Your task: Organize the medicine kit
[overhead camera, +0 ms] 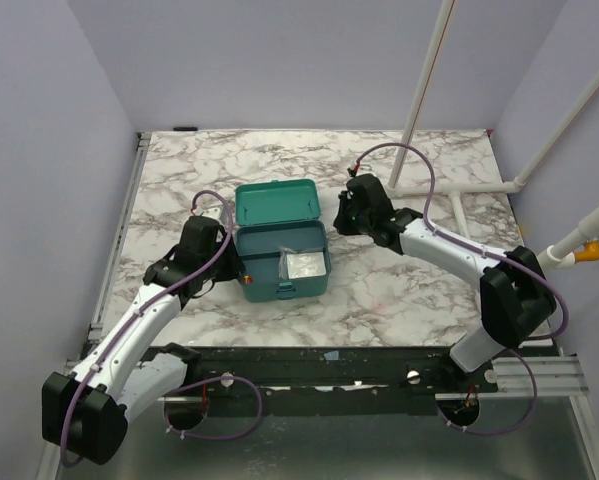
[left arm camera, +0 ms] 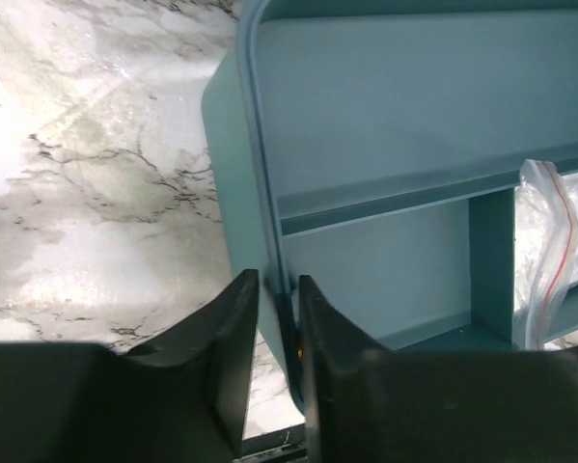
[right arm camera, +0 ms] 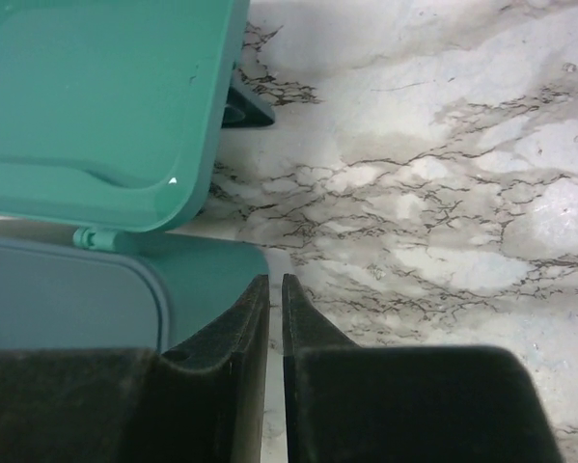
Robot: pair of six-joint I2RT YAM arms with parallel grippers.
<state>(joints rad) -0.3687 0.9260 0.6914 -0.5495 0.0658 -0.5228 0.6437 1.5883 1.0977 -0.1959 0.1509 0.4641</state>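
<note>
As left end effector (left arm camera: 277, 289) pinches its wall, medicine kit (left arm camera: 395, 116) lies open

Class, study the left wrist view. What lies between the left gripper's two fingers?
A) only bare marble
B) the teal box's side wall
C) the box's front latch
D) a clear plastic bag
B: the left gripper straddles the medicine kit at its side wall, one finger outside over the table, one inside it.

Overhead view from behind, wrist views close (all share medicine kit (overhead camera: 277, 203))
</note>
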